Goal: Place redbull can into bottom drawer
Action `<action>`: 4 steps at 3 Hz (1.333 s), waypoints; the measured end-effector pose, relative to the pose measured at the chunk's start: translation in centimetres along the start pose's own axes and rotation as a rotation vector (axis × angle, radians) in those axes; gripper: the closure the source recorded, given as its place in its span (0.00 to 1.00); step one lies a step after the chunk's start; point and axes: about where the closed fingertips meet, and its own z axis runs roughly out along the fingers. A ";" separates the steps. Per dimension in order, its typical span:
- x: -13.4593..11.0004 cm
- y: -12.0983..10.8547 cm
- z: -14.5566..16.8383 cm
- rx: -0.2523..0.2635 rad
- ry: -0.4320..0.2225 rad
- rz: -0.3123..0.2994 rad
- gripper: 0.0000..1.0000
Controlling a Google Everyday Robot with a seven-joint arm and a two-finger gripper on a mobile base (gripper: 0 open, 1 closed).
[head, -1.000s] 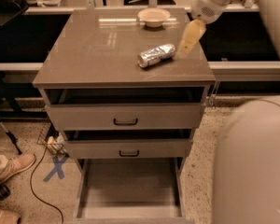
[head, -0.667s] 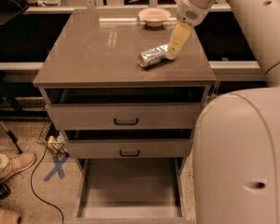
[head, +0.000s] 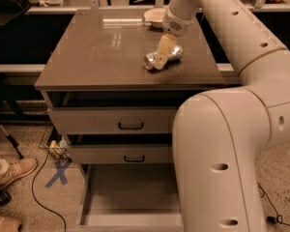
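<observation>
- One arm fills the right of my view and reaches over the cabinet from its front right corner.
- The gripper hangs low over the cabinet top, right of centre and directly over the redbull can. I cannot tell whether it is open or closed.
- The redbull can lies on its side on the cabinet top, right of centre, with one end showing on either side of the gripper.
- A cream bowl sits at the back edge of the cabinet top, behind the can and apart from it.
- The bottom drawer is pulled out at the foot of the cabinet, its flat grey floor exposed.
- Two upper drawers with black handles stand slightly ajar in the cabinet front.
- A blue cross marks the floor left of the cabinet, and a shoe lies further left.
</observation>
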 end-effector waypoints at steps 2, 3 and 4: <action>1.0 0.4 2.6 -0.054 0.012 0.062 0.42; 1.7 0.4 1.9 -0.047 0.003 0.083 0.66; 2.9 0.5 -1.1 0.000 -0.019 0.101 0.89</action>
